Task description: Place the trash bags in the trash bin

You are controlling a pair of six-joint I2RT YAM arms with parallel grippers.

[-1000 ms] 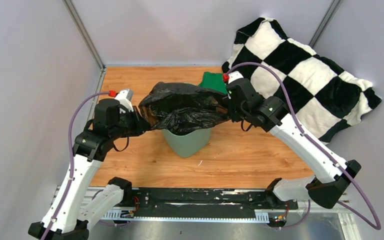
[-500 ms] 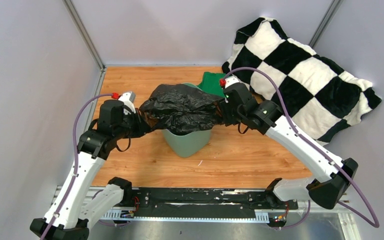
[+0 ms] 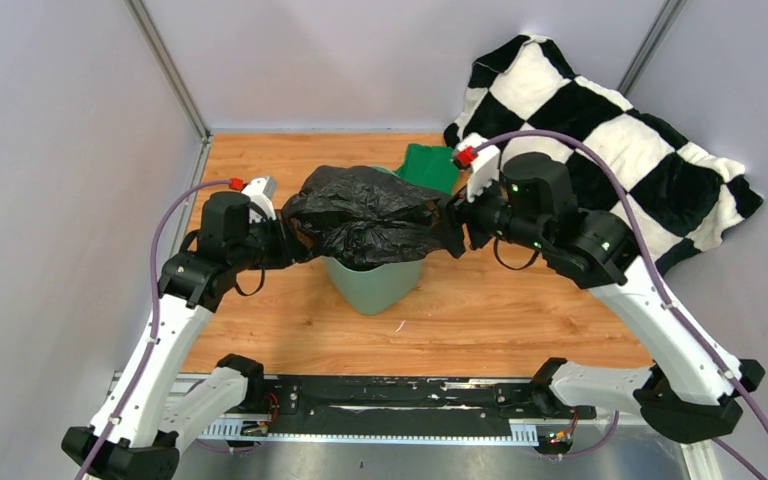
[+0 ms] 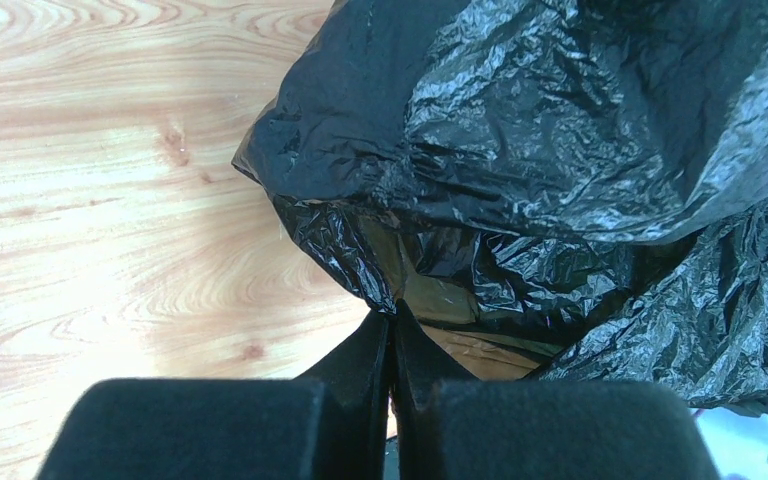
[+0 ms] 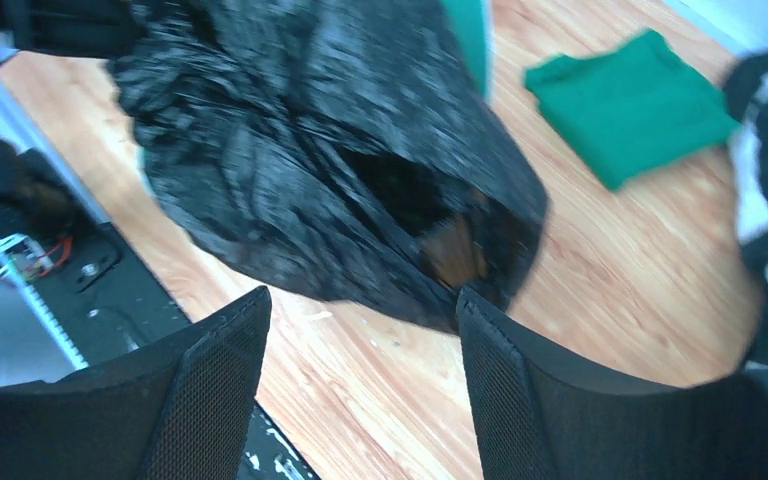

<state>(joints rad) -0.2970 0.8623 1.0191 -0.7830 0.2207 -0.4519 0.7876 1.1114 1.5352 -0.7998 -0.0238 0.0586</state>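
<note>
Partly done, I judge: the bag (image 3: 370, 215) lies bunched over the mouth of the bin (image 3: 372, 285) mid-table (image 3: 260, 160), not yet tucked in, one edge pinched in the closed left gripper (image 4: 393, 318), while the right gripper (image 5: 362, 300) hangs beside it, jaws apart and empty.

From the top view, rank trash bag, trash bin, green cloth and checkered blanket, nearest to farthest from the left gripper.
1. trash bag, pinched in the left gripper
2. trash bin, to its right, under the bag
3. green cloth, behind the bin
4. checkered blanket, far right
</note>
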